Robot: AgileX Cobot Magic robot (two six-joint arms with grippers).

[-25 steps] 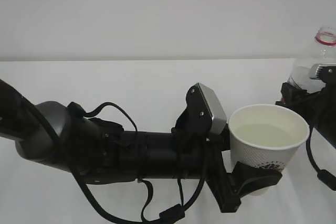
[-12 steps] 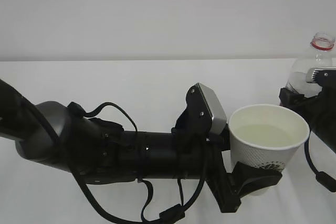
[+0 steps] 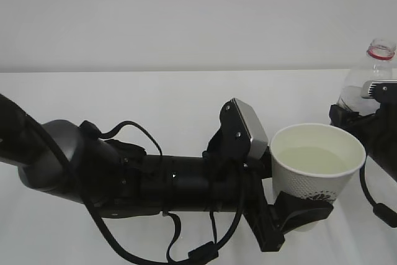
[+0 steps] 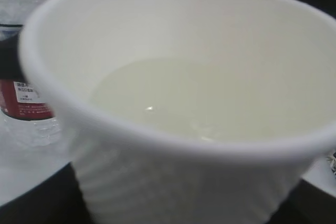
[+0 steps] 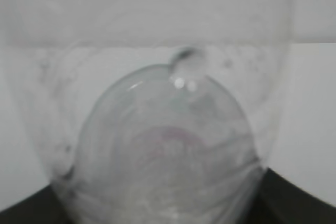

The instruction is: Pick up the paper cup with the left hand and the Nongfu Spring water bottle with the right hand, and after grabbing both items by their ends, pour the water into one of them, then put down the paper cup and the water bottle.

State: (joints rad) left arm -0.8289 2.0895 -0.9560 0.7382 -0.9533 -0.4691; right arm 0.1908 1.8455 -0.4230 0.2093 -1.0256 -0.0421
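Between the jaws of the left hand [image 3: 296,212] sits the paper cup [image 3: 317,169], gripped low on its body near the base; the black fingers [image 3: 307,210] wrap the bottom of the cup and the jaws stand clamped on it. The left arm lies stretched nearly level across the exterior view, from the lower left edge toward the right, with its cables looping beneath and the grey rectangular block [image 3: 249,130] standing tilted just behind the cup's rim. The cup is upright, its long axis vertical, mouth up, narrower end down in the jaws. Its printed logo [image 3: 317,196] shows just above the fingers. The water [image 3: 313,159] fills part of the cup, its surface level and faintly yellowish; the left wrist view shows the same surface [image 4: 194,100] close up, with the rolled rim blurred in front.

Beyond the cup, toward the right edge of the exterior view, the right hand [image 3: 366,119] is only partly seen. It holds the Nongfu Spring water bottle [image 3: 372,72] high on its body; the jaws are closed on the bottle, though the fingers themselves are mostly hidden. The bottle stands close to upright, long axis near vertical, open neck with the red ring uppermost, clear of the cup and apart from it. The right wrist view looks at the bottle's clear upper body [image 5: 157,129] from the side, with droplets on the inner wall. In the left wrist view the bottle's red label [image 4: 21,98] appears behind the cup's left side.
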